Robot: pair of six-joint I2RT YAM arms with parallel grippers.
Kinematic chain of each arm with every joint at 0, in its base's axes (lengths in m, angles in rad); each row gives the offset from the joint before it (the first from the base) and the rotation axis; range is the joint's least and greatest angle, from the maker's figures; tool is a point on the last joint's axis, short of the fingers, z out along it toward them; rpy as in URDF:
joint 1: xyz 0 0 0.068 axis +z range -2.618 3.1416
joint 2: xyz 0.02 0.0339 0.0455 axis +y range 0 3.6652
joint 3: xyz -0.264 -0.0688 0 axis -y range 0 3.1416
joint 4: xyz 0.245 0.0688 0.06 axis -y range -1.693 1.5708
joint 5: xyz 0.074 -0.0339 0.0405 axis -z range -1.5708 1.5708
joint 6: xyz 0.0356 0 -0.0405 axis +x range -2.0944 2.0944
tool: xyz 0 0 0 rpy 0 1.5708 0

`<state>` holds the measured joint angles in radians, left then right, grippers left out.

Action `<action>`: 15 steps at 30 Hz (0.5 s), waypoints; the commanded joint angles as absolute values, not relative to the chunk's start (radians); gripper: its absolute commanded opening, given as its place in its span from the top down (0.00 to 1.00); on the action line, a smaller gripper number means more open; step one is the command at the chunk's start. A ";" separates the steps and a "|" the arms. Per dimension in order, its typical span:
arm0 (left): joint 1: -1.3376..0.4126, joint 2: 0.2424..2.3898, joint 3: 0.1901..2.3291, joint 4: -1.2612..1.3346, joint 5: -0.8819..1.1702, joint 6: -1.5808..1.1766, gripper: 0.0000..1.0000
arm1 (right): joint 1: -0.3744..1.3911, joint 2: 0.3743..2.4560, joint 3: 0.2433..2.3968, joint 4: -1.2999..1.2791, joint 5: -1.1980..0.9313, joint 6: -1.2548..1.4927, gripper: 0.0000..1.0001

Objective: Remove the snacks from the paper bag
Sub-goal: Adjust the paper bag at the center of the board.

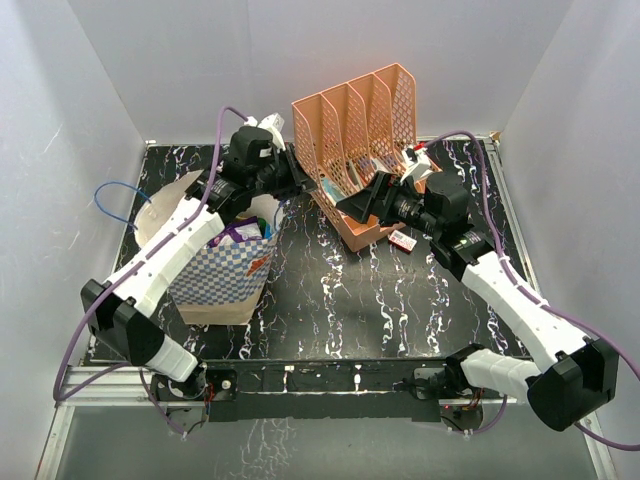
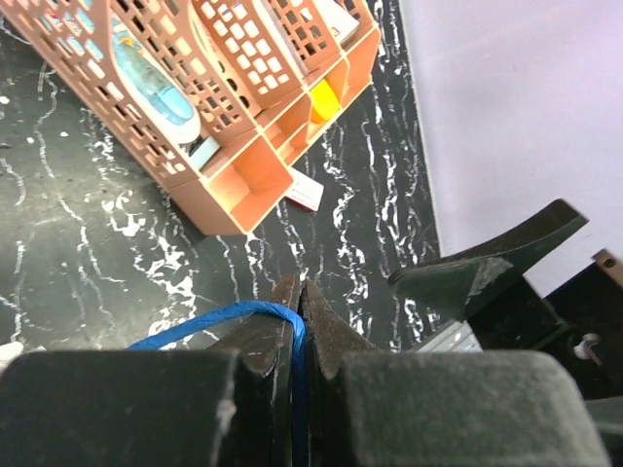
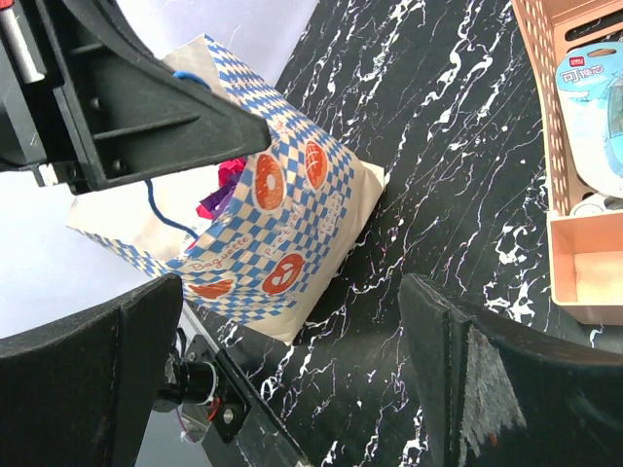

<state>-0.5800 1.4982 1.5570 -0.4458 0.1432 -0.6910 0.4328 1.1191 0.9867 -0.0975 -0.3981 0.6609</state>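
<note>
The paper bag [image 1: 228,272] stands at the left of the table, mouth open; it also shows in the right wrist view [image 3: 292,209]. A magenta-purple snack packet [image 1: 240,233] pokes out of its mouth and shows in the right wrist view [image 3: 222,187]. Other snacks are hidden inside. My left gripper [image 1: 300,181] is above and to the right of the bag, shut [image 2: 300,288] on a blue cord handle [image 2: 209,317]. My right gripper [image 1: 358,201] hovers wide open and empty [image 3: 292,292] in front of the organizer, to the right of the bag.
The peach mesh organizer [image 1: 365,130] stands at the back centre with small items in its slots; it also shows in both wrist views [image 2: 229,185] [image 3: 584,253]. A small red-white item [image 1: 403,240] lies by its corner. The bag's other handle [image 1: 112,200] hangs off its left side.
</note>
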 commanded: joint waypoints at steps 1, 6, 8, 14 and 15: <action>-0.591 1.499 1.644 -0.250 0.231 -0.788 0.98 | 0.437 1.096 1.011 -0.054 -0.412 0.657 0.02; -0.591 1.470 1.714 -0.389 0.232 -0.699 0.43 | 0.438 1.098 1.008 -0.031 -0.427 0.649 0.02; -0.591 1.427 1.739 -0.474 0.190 -0.652 0.25 | 0.446 1.105 1.002 0.011 -0.431 0.663 0.02; -0.591 1.303 1.810 -0.708 0.035 -0.564 0.02 | 0.534 1.194 1.050 0.061 -0.403 0.675 0.02; -0.591 1.285 1.829 -0.759 0.011 -0.555 0.02 | 0.559 1.213 1.061 0.067 -0.381 0.676 0.02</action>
<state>-0.5850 1.4265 1.7237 -0.6327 0.1204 -0.6384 0.4877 1.1584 0.9947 -0.0269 -0.4152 0.6640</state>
